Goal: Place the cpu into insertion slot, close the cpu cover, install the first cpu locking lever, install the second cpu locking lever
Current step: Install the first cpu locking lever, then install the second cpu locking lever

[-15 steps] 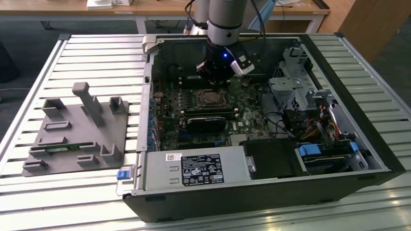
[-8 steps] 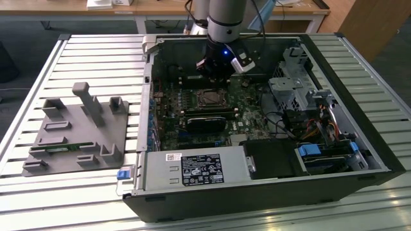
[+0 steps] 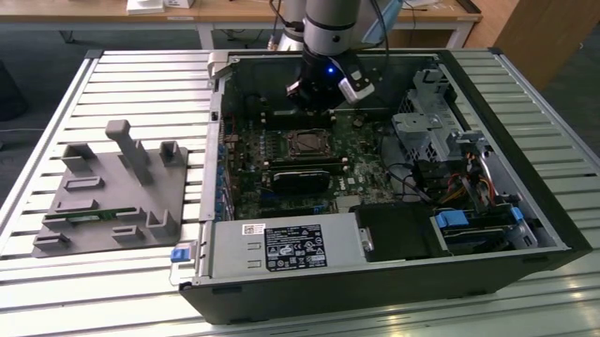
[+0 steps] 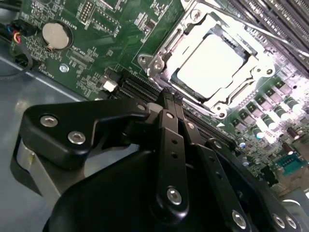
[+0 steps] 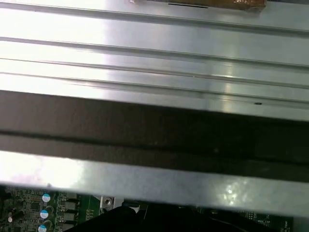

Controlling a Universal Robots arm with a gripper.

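Leftmost in the exterior view, a grey moulded plastic fixture point(image 3: 112, 189) with upright posts is lying on the silvery slatted metal table point(image 3: 56, 98), well apart from the work. Moving right, the black open-sided computer case point(image 3: 375, 291) is resting on that table. A silver boxy power supply point(image 3: 281, 247) is sitting in its near left corner and the green circuit board point(image 3: 246, 168) is spreading out beyond it. Over the far middle of the board the pale robot arm point(image 3: 330, 21) is reaching down. In the second wrist view its black gripper point(image 4: 170, 96) is pinching its fingers together tip to tip with nothing between them, hanging close beside the edge of the small square insertion slot point(image 4: 153, 64) with its thin silver rim. I cannot tell whether the tips are touching it. The flat, pale silvery-grey square cpu point(image 4: 210, 65) is already lying in that slot, and the thin silver windowed cpu cover point(image 4: 186, 48) is looking folded down around it. So I judge the lever steps to be the ones in hand. A thin bright metal rod point(image 4: 270, 31) is running past the slot's far side, and whether it is latched is not clear. Lever work is calling for narrow tips set against a springy wire and a firm push down and sideways under its catch, without slipping onto the board. Farther right, grey metal drive cages point(image 3: 426, 126) and coloured cables point(image 3: 459, 186) are crowding the case.
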